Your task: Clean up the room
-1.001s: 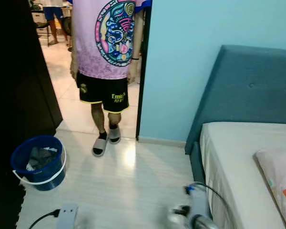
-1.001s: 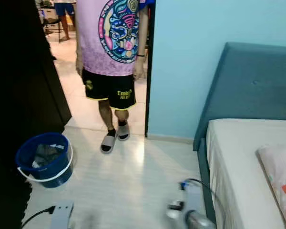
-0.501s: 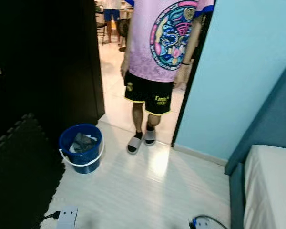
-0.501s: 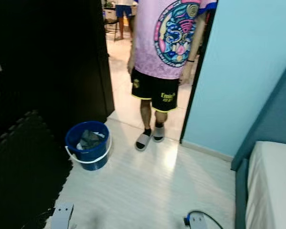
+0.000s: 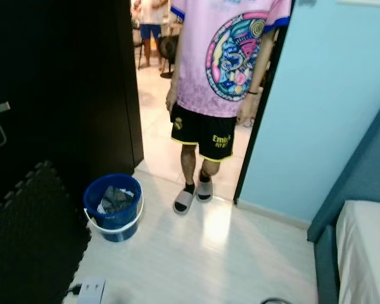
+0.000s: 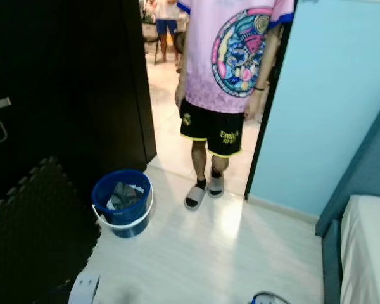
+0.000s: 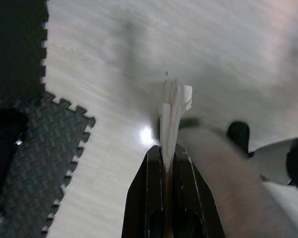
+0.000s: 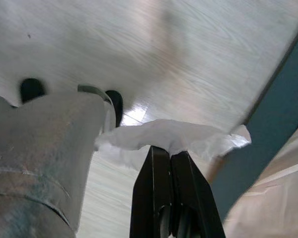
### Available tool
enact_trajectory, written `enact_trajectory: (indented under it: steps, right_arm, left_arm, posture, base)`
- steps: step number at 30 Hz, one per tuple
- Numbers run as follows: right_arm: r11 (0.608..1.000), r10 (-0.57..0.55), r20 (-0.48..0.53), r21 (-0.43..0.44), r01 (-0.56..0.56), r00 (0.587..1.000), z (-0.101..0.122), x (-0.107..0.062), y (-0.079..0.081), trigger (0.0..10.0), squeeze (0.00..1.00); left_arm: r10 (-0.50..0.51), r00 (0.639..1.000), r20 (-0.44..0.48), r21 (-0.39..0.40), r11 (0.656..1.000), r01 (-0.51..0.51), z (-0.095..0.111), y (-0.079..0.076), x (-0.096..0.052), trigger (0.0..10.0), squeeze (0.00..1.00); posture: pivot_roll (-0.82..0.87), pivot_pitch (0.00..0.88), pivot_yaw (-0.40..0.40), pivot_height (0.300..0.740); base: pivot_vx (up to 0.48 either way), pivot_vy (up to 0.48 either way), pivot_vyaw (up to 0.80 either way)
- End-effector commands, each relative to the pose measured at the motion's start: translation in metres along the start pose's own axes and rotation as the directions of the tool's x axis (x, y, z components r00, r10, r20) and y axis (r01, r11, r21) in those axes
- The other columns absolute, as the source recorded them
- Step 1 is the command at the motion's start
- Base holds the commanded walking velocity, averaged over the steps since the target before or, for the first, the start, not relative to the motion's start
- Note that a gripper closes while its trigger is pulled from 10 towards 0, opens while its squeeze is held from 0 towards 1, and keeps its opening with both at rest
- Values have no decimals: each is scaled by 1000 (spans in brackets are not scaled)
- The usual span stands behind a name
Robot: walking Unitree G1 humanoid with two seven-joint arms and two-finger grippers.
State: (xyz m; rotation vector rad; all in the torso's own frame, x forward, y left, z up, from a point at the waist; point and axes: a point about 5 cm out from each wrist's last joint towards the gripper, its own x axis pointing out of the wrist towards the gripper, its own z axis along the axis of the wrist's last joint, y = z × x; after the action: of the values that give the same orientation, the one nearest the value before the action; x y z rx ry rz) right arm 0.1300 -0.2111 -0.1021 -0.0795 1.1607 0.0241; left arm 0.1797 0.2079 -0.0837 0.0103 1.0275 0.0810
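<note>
Both grippers clamped tight: left gripper (image 7: pixel 167 148) pinches a folded paper scrap (image 7: pixel 173 106), right gripper (image 8: pixel 170 153) a crumpled tissue (image 8: pixel 174 138); both look light, soft, tear-prone, so grip mid-wad; bucket (image 5: pixel 114 204) sits at 10 o'clock on the floor (image 5: pixel 196 253).

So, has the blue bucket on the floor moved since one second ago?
No. The blue bucket keeps its place beside the edge of the black foam mat, below the corner of the dark wardrobe; the camera has turned, not the bucket.
</note>
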Motion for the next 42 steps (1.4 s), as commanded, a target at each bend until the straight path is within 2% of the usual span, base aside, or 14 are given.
enact_trajectory:
  steps: [1, 12, 28, 30, 36, 42]
  right_arm:
    - [1000, 15, 22, -14, -15, 1000, 9, 2, 6, 10000, 0]
    - [1000, -5, -20, -13, 5, 1000, -4, 1, 10, 10000, 0]
    - [1000, -1, -25, -14, 1, 1000, -7, -1, 0, 10000, 0]
    - [999, 21, -28, -43, -22, 999, -9, -1, 0, 10000, 0]
    - [998, 26, -33, -55, -28, 999, -10, -1, 1, 10000, 0]
    - [996, 8, -52, -88, -13, 999, -13, 1, 19, 10000, 0]
  left_arm:
    - [6, 1000, -15, 3, 1000, -6, -4, 3, -1, 10000, 0]
    - [3, 1000, -19, 1, 1000, -3, -5, 4, -1, 10000, 0]
    - [-9, 1000, -11, 9, 1000, 9, -3, 5, -1, 10000, 0]
    - [-9, 1000, -8, 7, 1000, 9, -2, 5, -1, 10000, 0]
    - [-9, 1000, -6, 8, 1000, 9, -2, 5, -1, 10000, 0]
    - [-16, 1000, 13, -6, 1000, 16, 0, 6, -1, 10000, 0]
  posture:
    - [27, 0, -66, 740]
    - [30, 0, -65, 740]
    - [34, 0, -58, 740]
    - [37, 0, -59, 740]
    - [38, 0, -57, 740]
    - [38, 0, -55, 740]
  base:
    - [480, 0, 712]
    - [480, 0, 65]
    - [480, 0, 0]
    - [480, 0, 591]
    - [480, 0, 714]
    - [379, 0, 241]
